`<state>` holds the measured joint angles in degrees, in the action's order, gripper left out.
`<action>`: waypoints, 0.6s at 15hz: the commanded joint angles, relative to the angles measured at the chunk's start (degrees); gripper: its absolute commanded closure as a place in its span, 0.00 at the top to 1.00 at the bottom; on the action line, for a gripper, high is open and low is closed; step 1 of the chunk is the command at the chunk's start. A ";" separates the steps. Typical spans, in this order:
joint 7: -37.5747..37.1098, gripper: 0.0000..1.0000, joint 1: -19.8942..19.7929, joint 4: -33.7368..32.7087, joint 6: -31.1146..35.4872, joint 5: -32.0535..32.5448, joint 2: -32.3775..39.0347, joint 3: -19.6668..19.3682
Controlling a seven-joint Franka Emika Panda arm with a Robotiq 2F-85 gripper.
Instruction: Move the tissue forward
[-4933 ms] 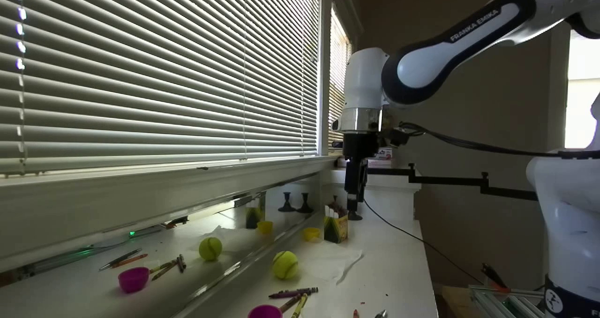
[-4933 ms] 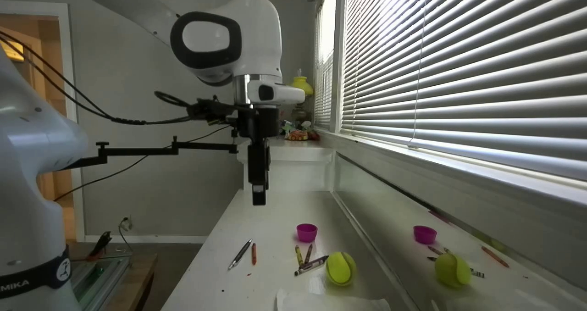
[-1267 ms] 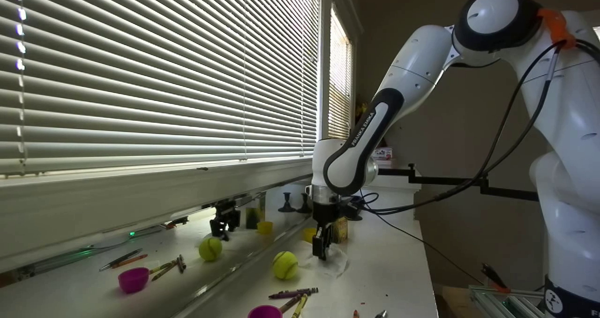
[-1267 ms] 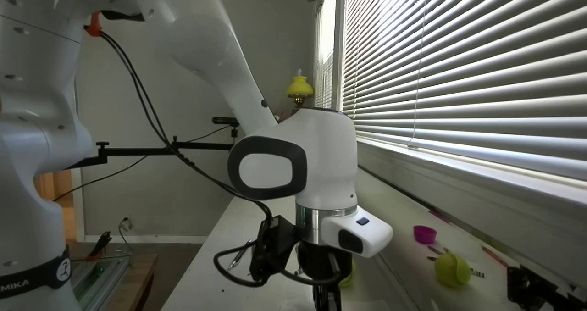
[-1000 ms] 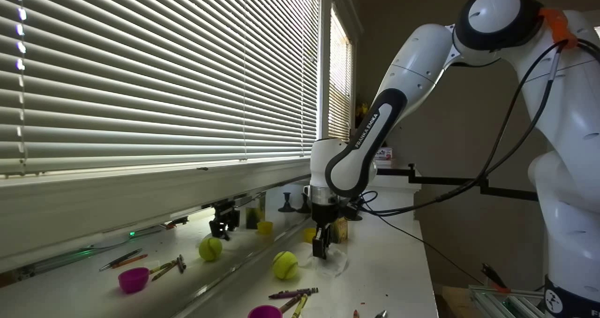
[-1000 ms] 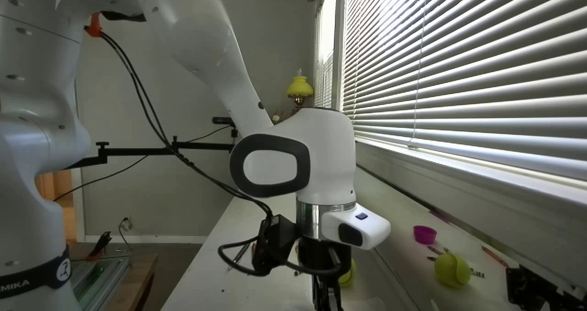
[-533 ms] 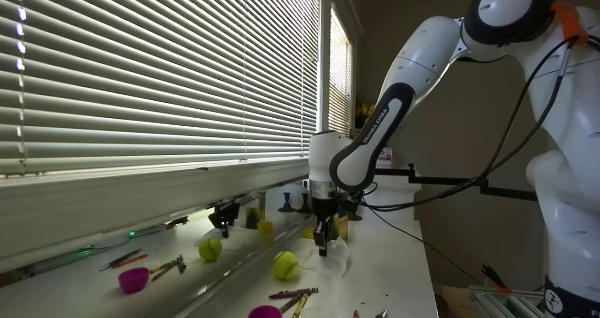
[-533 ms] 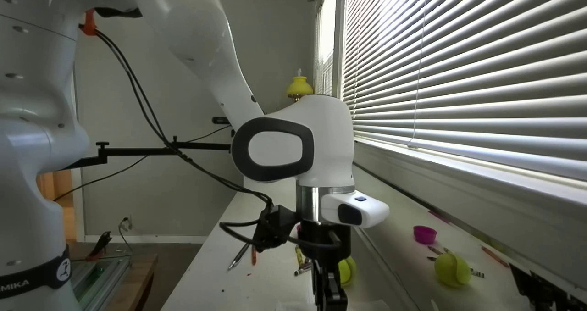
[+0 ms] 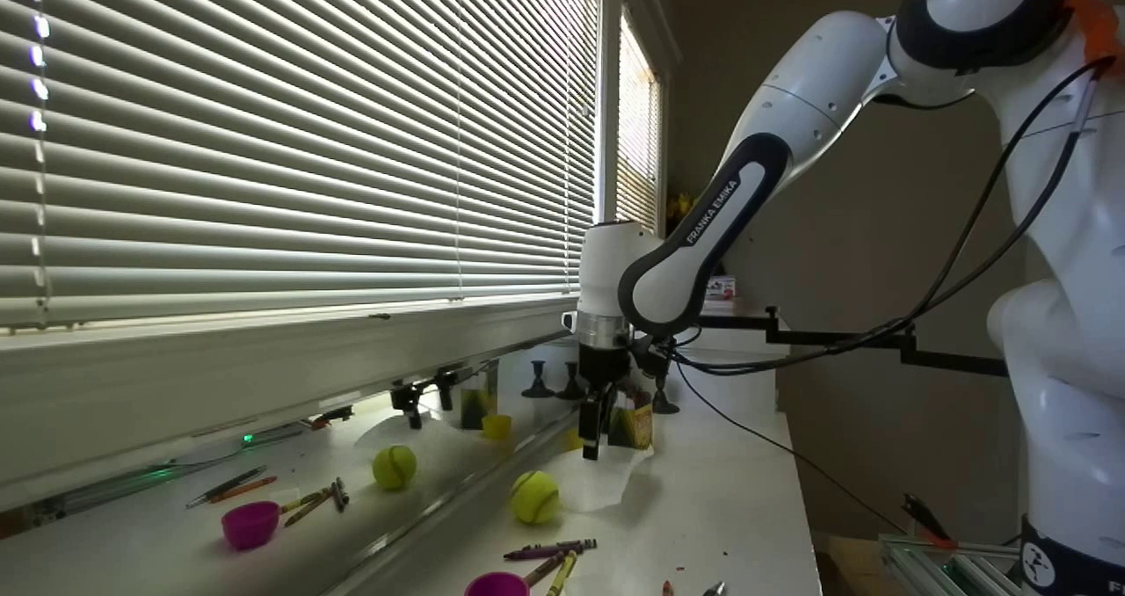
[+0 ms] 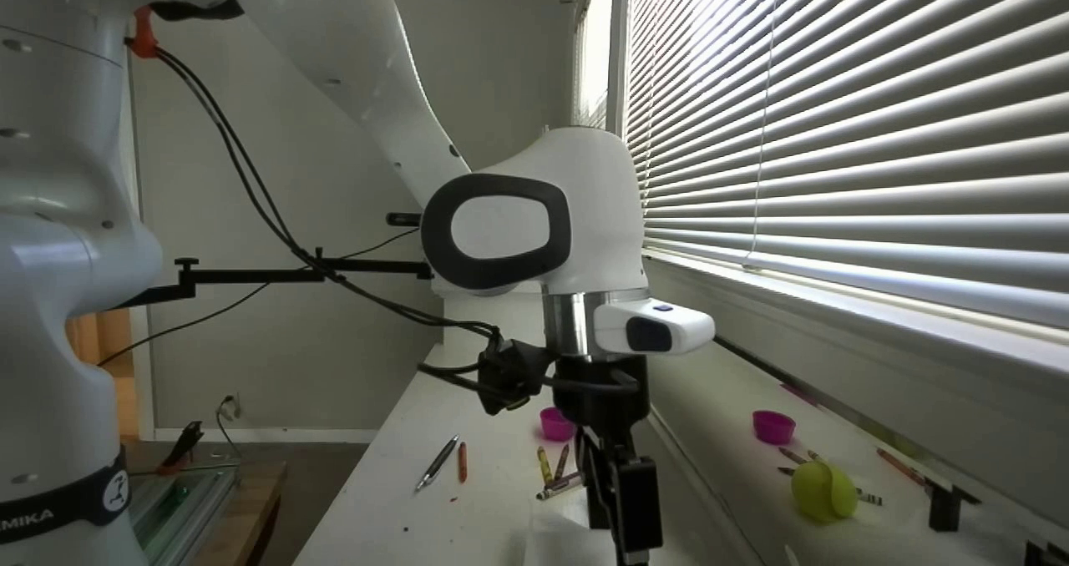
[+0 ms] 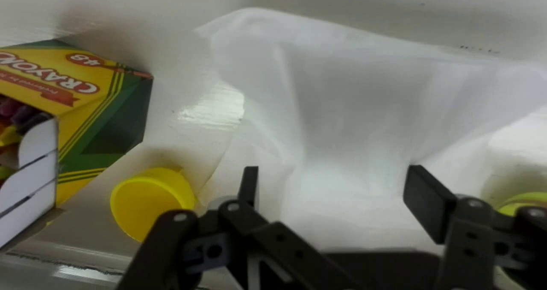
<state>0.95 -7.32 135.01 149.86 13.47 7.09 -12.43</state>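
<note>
The tissue is a thin white sheet, larger than the tennis ball. In the wrist view the tissue (image 11: 354,110) spreads under and beyond the jaws, with soft folds. In both exterior views the tissue (image 9: 602,482) (image 10: 555,541) is under the gripper, its edge raised and casting a shadow on the counter. My gripper (image 9: 598,445) points down just above it; it also shows in an exterior view (image 10: 618,537) and the wrist view (image 11: 335,191). The jaws stand wide apart with tissue visible between them. I cannot tell whether the fingertips touch it.
A crayon box (image 11: 107,114) and a yellow cup (image 11: 149,196) stand beside the tissue. A tennis ball (image 9: 534,497) sits by the mirror strip (image 9: 352,543). Crayons (image 9: 549,549), a magenta cup (image 10: 556,424) and a pen (image 10: 437,463) lie further along the counter.
My gripper came down onto the tissue and has since risen a little. In the last half second its jaws have spread apart. The tissue's edge stands higher, with a clear shadow.
</note>
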 commanded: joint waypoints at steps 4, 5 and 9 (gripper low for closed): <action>5.45 1.00 -1.74 2.17 -1.66 -6.17 -2.78 1.69; 8.35 1.00 -2.12 2.42 -1.23 -9.00 -2.39 2.29; 25.44 1.00 -3.23 2.62 -2.10 -17.18 -1.84 4.83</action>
<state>15.29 -8.92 136.78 148.85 1.07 6.33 -9.72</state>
